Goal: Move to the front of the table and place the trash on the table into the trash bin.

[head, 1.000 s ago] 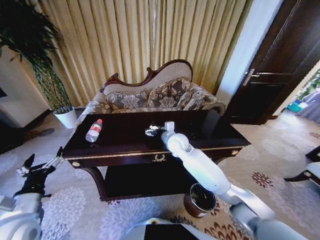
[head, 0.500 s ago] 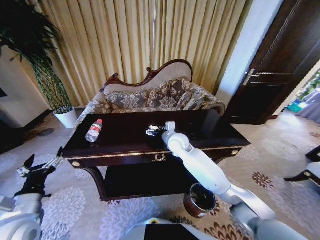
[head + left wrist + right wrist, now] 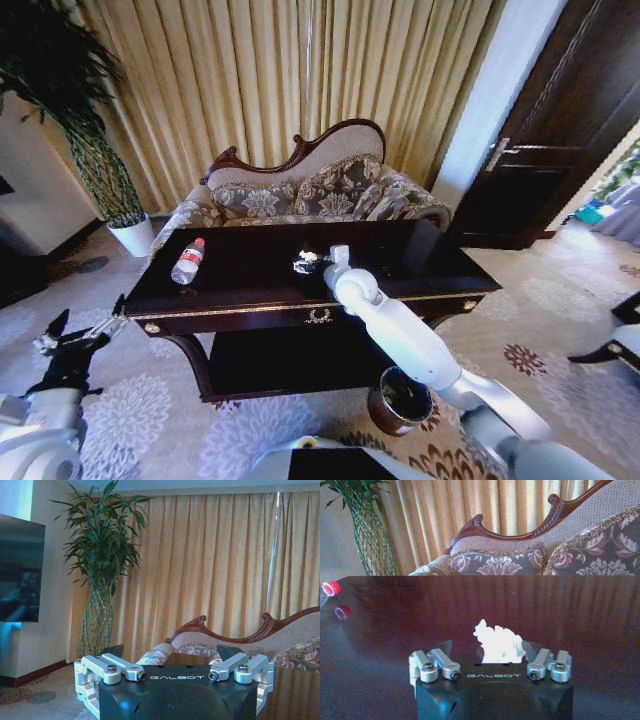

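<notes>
Barely anything had shifted over the last second, just the right gripper [image 3: 308, 263] nudging a touch further along the surface toward the paper wad [image 3: 303, 263], which looked to sit in pretty much the same spot as before. That arm reached out from the lower right across the front edge of the table [image 3: 420, 275], near the middle of the top. From the right wrist camera the paper wad [image 3: 498, 644] sat right between the spread fingers [image 3: 442, 648], so they were released and not pinched on it; whether they touched it I couldn't tell.

Over at the left end of the surface the bottle [image 3: 187, 261] lay on its side with its red cap pointing toward the sofa [image 3: 300, 190] behind the table, well apart from the wad. Its cap [image 3: 331, 588] peeked in at the edge of the right wrist camera too.

The trash bin [image 3: 399, 400] stood on the carpet in front of the table, under the right arm and just beside the table leg.

The left gripper [image 3: 78, 336] was held higher than the tabletop, off the table's left end, over the carpet, fingers [image 3: 112, 652] spread and holding nothing. A potted plant [image 3: 75, 130] stood back left by the curtains
</notes>
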### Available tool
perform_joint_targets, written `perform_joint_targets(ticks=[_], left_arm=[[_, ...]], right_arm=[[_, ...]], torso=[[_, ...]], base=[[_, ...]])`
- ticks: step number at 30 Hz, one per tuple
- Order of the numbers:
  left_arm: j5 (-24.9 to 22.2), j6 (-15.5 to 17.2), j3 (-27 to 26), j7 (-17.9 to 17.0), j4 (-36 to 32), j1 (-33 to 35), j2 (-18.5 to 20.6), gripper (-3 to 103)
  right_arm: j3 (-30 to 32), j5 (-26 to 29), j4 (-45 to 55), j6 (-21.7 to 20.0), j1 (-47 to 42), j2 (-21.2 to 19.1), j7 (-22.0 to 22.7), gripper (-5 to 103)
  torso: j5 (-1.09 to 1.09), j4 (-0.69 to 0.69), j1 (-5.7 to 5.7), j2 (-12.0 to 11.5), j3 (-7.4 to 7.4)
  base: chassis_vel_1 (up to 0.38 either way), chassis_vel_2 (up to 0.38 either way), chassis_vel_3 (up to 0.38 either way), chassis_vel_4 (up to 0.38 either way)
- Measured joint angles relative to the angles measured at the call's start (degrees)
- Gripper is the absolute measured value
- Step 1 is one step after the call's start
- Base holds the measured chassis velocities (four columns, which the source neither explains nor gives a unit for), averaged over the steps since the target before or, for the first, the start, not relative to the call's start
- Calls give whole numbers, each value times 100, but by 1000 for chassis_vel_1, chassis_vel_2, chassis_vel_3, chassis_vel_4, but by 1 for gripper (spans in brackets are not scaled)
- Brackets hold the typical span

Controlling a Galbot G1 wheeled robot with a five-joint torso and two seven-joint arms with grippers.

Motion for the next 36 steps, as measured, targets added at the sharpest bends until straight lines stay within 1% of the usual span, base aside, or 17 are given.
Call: perform_joint_targets(ticks=[1, 2, 5, 7, 8, 10, 11, 13, 14, 15, 17, 18, 20, 25, 36], left_arm=[[-1, 0, 2, 1, 0, -5, 4, 100], [-1, 0, 2, 1, 0, -5, 4, 100], [-2, 0, 3, 5, 0, -2, 5, 100], [-2, -1, 3, 9, 3, 5, 7, 100], [-2, -2, 1, 12, 7, 9, 9, 100], [-2, -3, 1, 13, 7, 9, 10, 100], [-2, -4, 0, 13, 8, 10, 11, 100], [-2, -5, 0, 14, 9, 10, 12, 100], [-2, -6, 0, 14, 16, 10, 17, 100], [-2, -6, 0, 14, 16, 10, 17, 100], [-1, -6, -1, 14, 19, 10, 37, 100], [-1, -6, -1, 14, 19, 10, 37, 100], [-1, -6, -6, 14, 20, 9, 50, 100], [0, -7, 0, 14, 21, 11, 44, 100], [1, -10, 16, 21, 22, 18, 28, 100]], right_arm=[[-1, -2, 2, 3, -7, -4, 0, 72], [-1, -2, 2, 3, -7, -4, 0, 72], [-9, -8, 12, 13, -13, -21, 0, 56], [-10, -8, 13, 15, -13, -25, 0, 56], [-10, -9, 13, 17, -12, -34, 0, 45], [-10, -9, 15, 17, -11, -40, -1, 45], [-10, -9, 17, 18, -15, -49, -2, 34], [-10, -9, 19, 20, -19, -55, -3, 34], [-10, -10, 21, 24, -27, -58, -4, 23], [-10, -10, 21, 24, -27, -58, -4, 23], [-7, -11, 23, 27, -42, -61, -7, 12], [-7, -11, 23, 27, -42, -61, -7, 12], [-4, -12, 27, 30, -56, -62, -10, 2], [2, -15, 66, 35, -111, -75, -19, 0], [38, -15, 137, 73, -205, -121, -35, 0]], torso=[[0, 0, 0, 0, 0], [0, 0, 0, 0, 0], [0, 0, 0, 0, 0], [0, 0, 0, 0, 0], [0, 0, 0, 0, 0], [0, 0, 0, 0, 0], [0, 0, 0, 0, 0], [0, 0, 0, 0, 0], [0, 0, 0, 0, 0], [0, 0, 0, 0, 0], [0, 0, 0, 0, 0], [0, 0, 0, 0, 0], [0, 0, 0, 0, 0], [0, 0, 0, 0, 0], [0, 0, 0, 0, 0]], base=[[0, 0, 0, 0], [0, 0, 0, 0], [0, 0, 0, 0], [0, 0, 0, 0], [0, 0, 0, 0], [0, 0, 0, 0], [0, 0, 0, 0], [0, 0, 0, 0], [0, 0, 0, 0], [0, 0, 0, 0], [0, 0, 0, 0], [0, 0, 0, 0], [0, 0, 0, 0], [0, 0, 0, 0], [0, 0, 0, 0]])
